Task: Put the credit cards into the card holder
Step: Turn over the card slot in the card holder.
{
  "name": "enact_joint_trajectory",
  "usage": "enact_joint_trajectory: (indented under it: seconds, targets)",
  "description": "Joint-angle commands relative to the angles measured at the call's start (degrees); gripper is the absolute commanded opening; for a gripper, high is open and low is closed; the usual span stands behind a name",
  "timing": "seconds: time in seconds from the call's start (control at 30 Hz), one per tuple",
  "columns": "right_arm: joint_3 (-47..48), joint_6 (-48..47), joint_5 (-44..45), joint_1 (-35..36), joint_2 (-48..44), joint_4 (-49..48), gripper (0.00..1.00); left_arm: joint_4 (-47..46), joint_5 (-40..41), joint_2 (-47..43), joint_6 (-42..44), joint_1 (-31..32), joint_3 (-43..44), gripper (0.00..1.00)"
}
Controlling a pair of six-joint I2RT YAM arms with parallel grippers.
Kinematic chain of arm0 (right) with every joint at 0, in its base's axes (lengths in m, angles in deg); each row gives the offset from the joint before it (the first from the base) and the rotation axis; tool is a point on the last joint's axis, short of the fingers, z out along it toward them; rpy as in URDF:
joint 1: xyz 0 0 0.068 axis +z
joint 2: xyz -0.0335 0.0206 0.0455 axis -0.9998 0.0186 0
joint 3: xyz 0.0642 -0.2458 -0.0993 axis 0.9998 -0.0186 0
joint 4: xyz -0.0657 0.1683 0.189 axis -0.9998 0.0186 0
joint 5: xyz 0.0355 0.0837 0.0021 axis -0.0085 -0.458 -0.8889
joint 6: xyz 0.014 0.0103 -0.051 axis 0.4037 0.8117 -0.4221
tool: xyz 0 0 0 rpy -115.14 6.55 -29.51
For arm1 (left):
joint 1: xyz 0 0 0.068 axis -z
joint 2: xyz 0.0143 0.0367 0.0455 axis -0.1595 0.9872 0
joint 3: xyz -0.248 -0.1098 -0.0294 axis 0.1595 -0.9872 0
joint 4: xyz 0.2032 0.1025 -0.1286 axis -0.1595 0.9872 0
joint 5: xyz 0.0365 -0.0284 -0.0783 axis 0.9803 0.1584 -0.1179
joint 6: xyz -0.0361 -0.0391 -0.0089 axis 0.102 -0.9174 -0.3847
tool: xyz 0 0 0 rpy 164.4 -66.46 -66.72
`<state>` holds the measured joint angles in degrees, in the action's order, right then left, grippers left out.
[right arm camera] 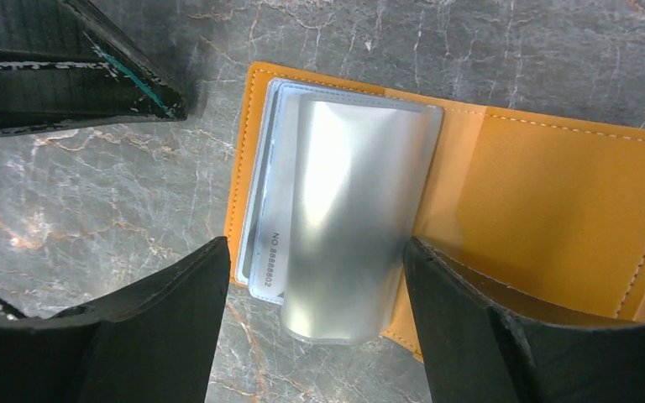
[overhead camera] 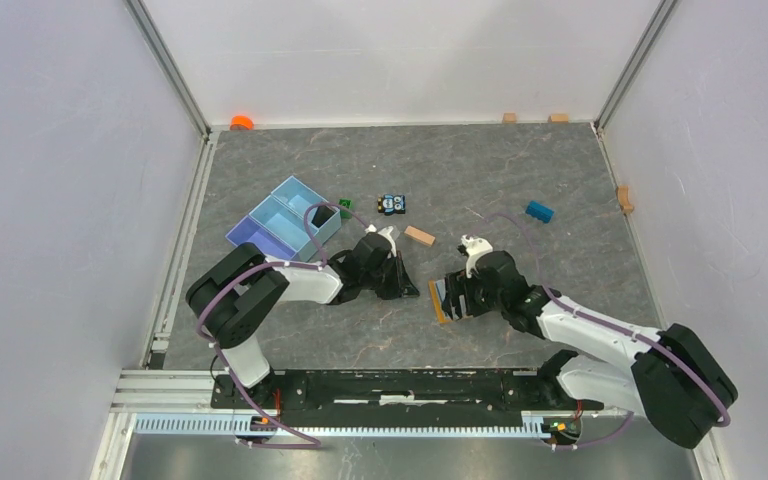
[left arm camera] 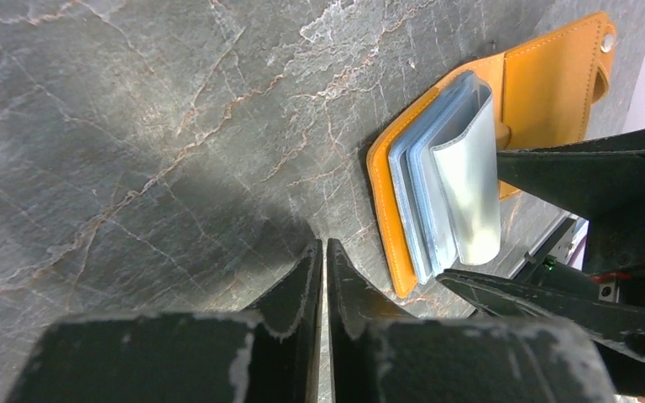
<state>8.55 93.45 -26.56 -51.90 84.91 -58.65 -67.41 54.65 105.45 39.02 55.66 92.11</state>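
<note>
Card holder point(right arm camera: 554, 193) lies open on the table point(left arm camera: 134, 126), between my grippers. My left gripper point(left arm camera: 323, 248) is clenched on nothing, tips near its stitched edge. Clear sleeves point(right arm camera: 353, 193) curl up, one credit card point(right arm camera: 270, 252) tucked inside. My right gripper point(right arm camera: 315, 243) is released, straddling them. If I close carelessly, I could crumple a springy sleeve or drag the holder.

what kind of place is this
Probably a robot lab test cell: a grey stone-patterned table boxed in by plain white panels, the left arm and right arm bolted to a rail at its near edge, and props like a toy car and a blue tray.
</note>
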Motion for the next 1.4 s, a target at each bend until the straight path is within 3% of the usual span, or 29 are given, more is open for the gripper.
enact_joint_trajectory:
  seconds: [0.0, 0.23, 0.43, 0.57, 0.87, 1.03, 1.37]
  targets:
    - [4.0, -1.3, 8.5, 3.3, 2.9, 2.8, 0.81, 0.7, 0.6, -1.4, 2.3, 0.5, 0.8, 0.14]
    - [4.7, -0.2, 15.6, 5.5, 6.6, 6.2, 0.76, 0.7, 1.5, -3.2, 2.3, 0.5, -0.6, 0.22]
    - [4.5, 1.3, 16.9, 5.5, 7.1, 7.3, 0.52, 0.2, 1.0, -3.7, 2.4, 0.4, -1.0, 0.26]
    - [4.6, 2.2, 17.4, 5.5, 7.0, 8.0, 0.47, -0.1, 0.8, -4.5, 2.2, 0.5, -1.6, 0.29]
    - [3.6, 6.6, 4.7, 5.0, 4.2, 1.8, 0.34, -3.8, -1.8, -5.6, 1.4, 0.5, -2.7, 0.42]
    - [1.4, 10.7, -2.9, 4.1, 3.4, -3.8, 0.34, -4.5, -1.6, -6.8, 1.7, 0.5, -4.2, 0.51]
    - [-4.7, 16.2, -11.0, 1.2, 3.6, -14.5, 0.33, -7.7, -2.3, -4.4, -0.6, 0.5, -7.1, 0.57]
